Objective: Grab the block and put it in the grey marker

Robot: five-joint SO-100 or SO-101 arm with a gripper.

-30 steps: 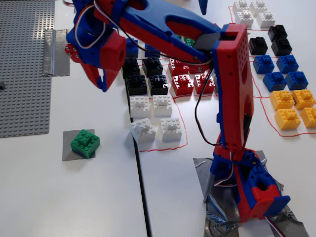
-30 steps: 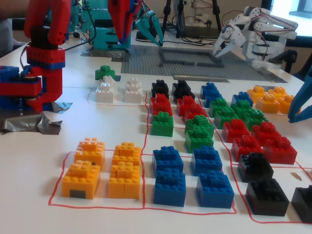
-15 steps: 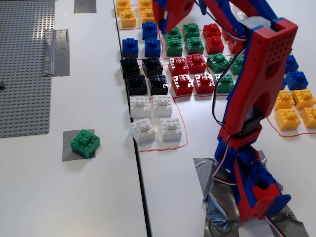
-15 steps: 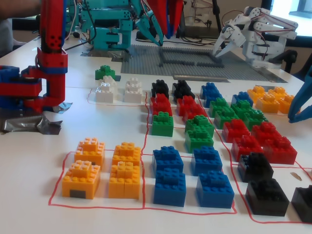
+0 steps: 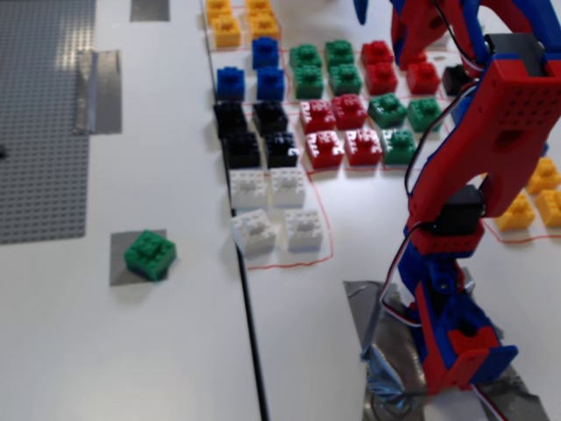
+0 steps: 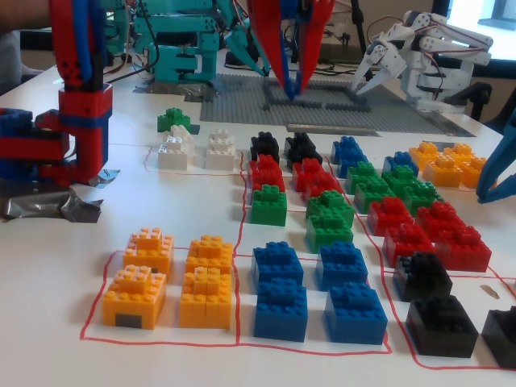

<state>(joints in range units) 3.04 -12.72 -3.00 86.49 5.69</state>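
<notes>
The green block (image 5: pixel 150 254) sits on the grey marker (image 5: pixel 123 263), a flat matte patch at the lower left of a fixed view. The block covers the patch's right part and sits slightly turned. It also shows at the far left behind the white bricks (image 6: pixel 173 120). My gripper (image 6: pixel 290 86) hangs high above the brick rows, far from the block. Its red and blue fingers come together at the tips with nothing between them. The red and blue arm (image 5: pixel 491 132) rises at the right, and the gripper is mostly cut off at the top edge.
Rows of yellow, blue, black, white, red and green bricks (image 5: pixel 324 114) fill red-outlined fields. A studded grey baseplate (image 5: pixel 44 114) lies at the left with shiny silver tape (image 5: pixel 98 88) beside it. Wrinkled tape (image 5: pixel 386 351) holds the arm's base. Teal (image 6: pixel 177 40) and white (image 6: pixel 419 56) arms stand behind.
</notes>
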